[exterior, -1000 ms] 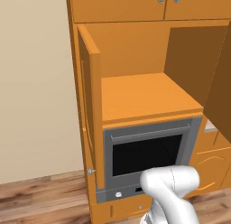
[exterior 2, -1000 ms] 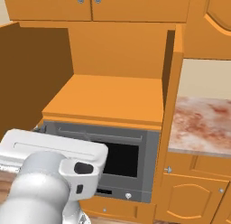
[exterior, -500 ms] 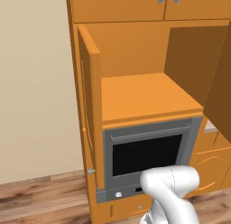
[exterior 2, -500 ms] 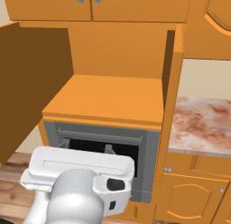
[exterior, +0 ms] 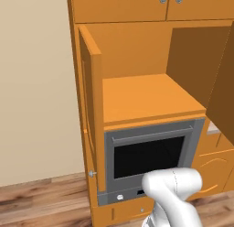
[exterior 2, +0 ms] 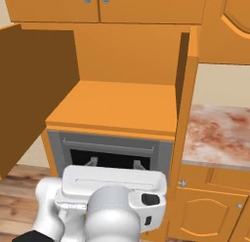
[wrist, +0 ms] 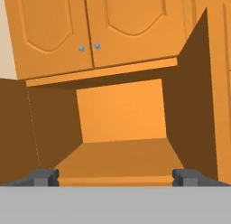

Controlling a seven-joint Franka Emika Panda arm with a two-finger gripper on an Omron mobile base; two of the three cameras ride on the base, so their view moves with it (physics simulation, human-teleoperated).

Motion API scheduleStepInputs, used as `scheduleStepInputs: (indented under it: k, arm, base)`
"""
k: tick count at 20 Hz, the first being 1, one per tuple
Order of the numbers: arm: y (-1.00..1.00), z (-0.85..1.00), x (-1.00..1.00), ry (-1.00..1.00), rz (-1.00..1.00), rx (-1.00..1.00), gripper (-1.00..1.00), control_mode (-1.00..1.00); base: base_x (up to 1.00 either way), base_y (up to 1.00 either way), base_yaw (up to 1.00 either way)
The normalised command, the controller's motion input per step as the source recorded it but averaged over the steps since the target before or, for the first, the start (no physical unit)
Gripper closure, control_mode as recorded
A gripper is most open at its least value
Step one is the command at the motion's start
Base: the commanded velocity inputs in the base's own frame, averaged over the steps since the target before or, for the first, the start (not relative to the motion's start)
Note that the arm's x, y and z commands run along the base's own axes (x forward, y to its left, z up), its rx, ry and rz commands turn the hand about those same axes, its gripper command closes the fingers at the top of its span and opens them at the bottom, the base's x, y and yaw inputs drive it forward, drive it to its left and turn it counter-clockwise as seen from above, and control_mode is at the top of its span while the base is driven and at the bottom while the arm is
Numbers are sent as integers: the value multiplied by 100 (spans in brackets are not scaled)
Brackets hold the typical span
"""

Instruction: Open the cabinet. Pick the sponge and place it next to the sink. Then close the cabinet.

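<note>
Bare orange shelf (exterior: 146,100) inside the open cabinet (exterior: 91,98)

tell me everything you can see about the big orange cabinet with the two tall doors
The cabinet is orange and looks wooden. Both tall doors stand swung wide open: the left door shows nearly edge-on in the left base view, with a small round silver knob near its lower edge, and the right door is edge-on in the right base view. Inside is one flat orange shelf with nothing visible on it. It sits directly above the grey oven and below a pair of shorter orange doors.
</note>
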Motion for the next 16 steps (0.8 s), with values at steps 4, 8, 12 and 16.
scheduleStepInputs:
  k: [4, 8, 12, 16]
  arm:
    - [-55, -27, 20, -1, 0, -1, -100, -100]
    - [-56, -18, 18, -1, 0, 0, -100, -100]
    - [-32, -25, 36, 0, 4, 0, -100, -100]
    - [-24, -34, 44, 0, 10, 0, -100, -100]
  base:
    - [0, 0, 0]
    - [0, 0, 0]
    - [0, 0, 0]
    - [0, 0, 0]
